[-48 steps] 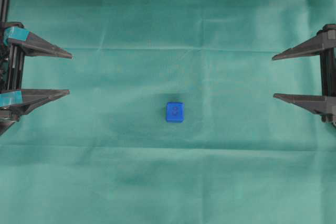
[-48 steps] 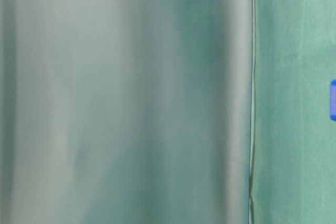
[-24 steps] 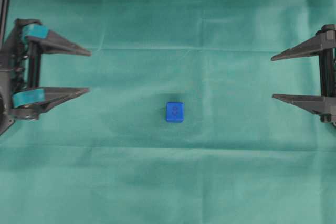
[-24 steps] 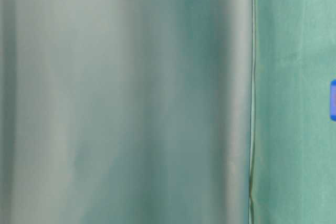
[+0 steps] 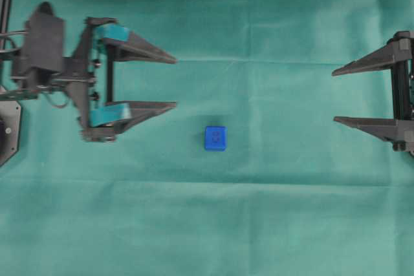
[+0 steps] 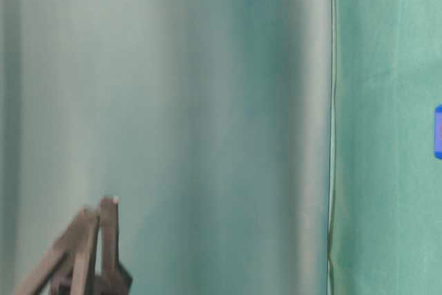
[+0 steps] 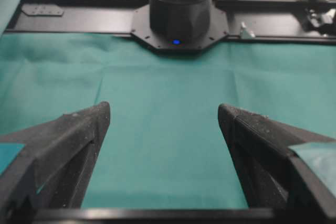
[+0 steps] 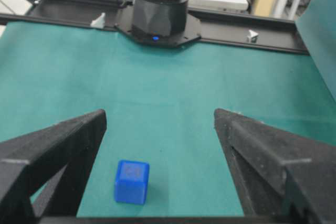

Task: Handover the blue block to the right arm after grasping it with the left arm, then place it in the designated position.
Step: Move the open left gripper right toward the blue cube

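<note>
The blue block [image 5: 215, 138] rests on the green cloth near the middle, a faint darker mark on its top face. My left gripper [image 5: 176, 82], with teal pads, is open to the left of the block and slightly farther back, its tips pointing right. In the left wrist view the left gripper [image 7: 164, 108] has only bare cloth between its fingers. My all-black right gripper [image 5: 334, 96] is open at the right edge. In the right wrist view the block [image 8: 131, 182] lies low and left ahead of the right gripper [image 8: 160, 114]. The designated position cannot be made out in any view.
Green cloth [image 5: 213, 224] covers the whole table. Each wrist view shows the opposite arm's black base [image 7: 181, 9] [image 8: 160, 9] on a black rail at the far table edge. In the table-level view, dark fingers [image 6: 107, 240] rise at the bottom left and the block [image 6: 438, 131] shows at the right edge.
My left gripper has travelled right from the left edge toward the block, still open. The block and the right gripper have not moved.
</note>
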Motion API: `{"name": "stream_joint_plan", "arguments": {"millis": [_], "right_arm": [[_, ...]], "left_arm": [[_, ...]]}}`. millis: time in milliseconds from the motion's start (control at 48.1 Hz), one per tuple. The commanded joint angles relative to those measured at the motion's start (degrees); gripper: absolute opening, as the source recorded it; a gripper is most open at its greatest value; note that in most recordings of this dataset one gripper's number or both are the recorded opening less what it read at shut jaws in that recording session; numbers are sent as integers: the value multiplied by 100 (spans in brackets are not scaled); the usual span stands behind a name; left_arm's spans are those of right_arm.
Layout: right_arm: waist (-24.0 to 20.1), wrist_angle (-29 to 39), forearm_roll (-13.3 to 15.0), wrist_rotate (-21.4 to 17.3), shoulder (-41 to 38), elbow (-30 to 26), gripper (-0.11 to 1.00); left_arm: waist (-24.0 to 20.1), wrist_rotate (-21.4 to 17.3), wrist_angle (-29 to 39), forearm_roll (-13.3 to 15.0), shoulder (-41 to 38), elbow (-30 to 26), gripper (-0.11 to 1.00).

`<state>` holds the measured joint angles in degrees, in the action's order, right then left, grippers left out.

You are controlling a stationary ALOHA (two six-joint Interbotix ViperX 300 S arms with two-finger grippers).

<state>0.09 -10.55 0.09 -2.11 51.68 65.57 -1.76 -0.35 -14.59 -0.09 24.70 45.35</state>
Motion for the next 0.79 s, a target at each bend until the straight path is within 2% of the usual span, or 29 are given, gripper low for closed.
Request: {"name": "stream_joint_plan", "arguments": {"millis": [0, 208, 457, 603, 769], "right_arm": [[9, -53, 9, 0, -53, -167, 94], [9, -53, 0, 0, -70, -167, 94], [9, -44, 9, 0, -70, -176, 94], [9, -53, 9, 0, -97, -185, 94], [9, -18, 0, 0, -141, -193, 94]], "left_arm": [[-18, -9, -26, -9, -229, -396, 99], [-18, -9, 149, -9, -563, -773, 99], [-18, 62, 624, 9, -606, -861, 99], [-18, 132, 1406, 9, -703, -1125, 99], [-18, 141, 2751, 9, -984, -1661, 99]]}}
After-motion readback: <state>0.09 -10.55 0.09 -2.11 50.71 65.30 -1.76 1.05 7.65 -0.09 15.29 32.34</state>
